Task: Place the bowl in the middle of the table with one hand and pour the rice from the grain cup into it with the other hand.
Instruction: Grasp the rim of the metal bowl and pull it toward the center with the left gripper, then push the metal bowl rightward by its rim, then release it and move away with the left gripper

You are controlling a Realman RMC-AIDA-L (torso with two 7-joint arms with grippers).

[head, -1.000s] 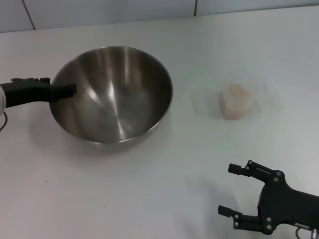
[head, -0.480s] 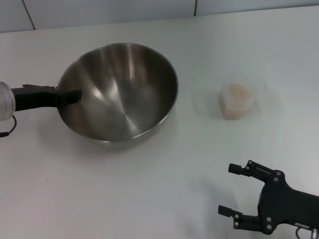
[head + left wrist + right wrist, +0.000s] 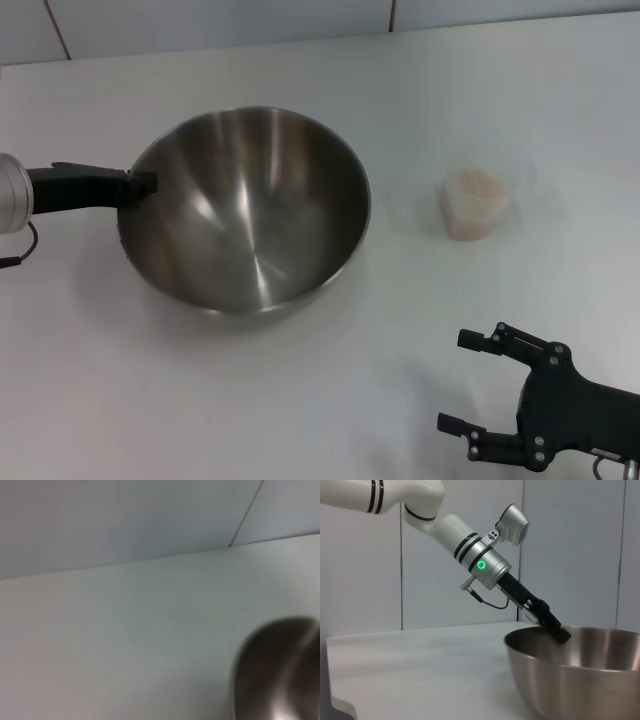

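Note:
The large steel bowl [image 3: 250, 215] sits left of the table's [image 3: 330, 400] middle. My left gripper [image 3: 140, 184] is shut on the bowl's left rim, one finger inside and one outside. The right wrist view shows the same left gripper [image 3: 555, 628] clamped on the rim of the bowl [image 3: 580, 675]. The bowl's edge [image 3: 280, 675] also shows in the left wrist view. To the bowl's right stands the clear grain cup [image 3: 476, 205], upright, with pale rice [image 3: 474, 183] in it. My right gripper [image 3: 456, 381] is open near the table's front right, well short of the cup, holding nothing.
A grey tiled wall [image 3: 200, 20] rises behind the table's far edge. The left arm [image 3: 470, 550], white and silver with a green light, slopes down to the bowl from the left.
The left gripper has carried the bowl rightward and a little nearer, toward the table's middle. The cup and the right arm have not moved.

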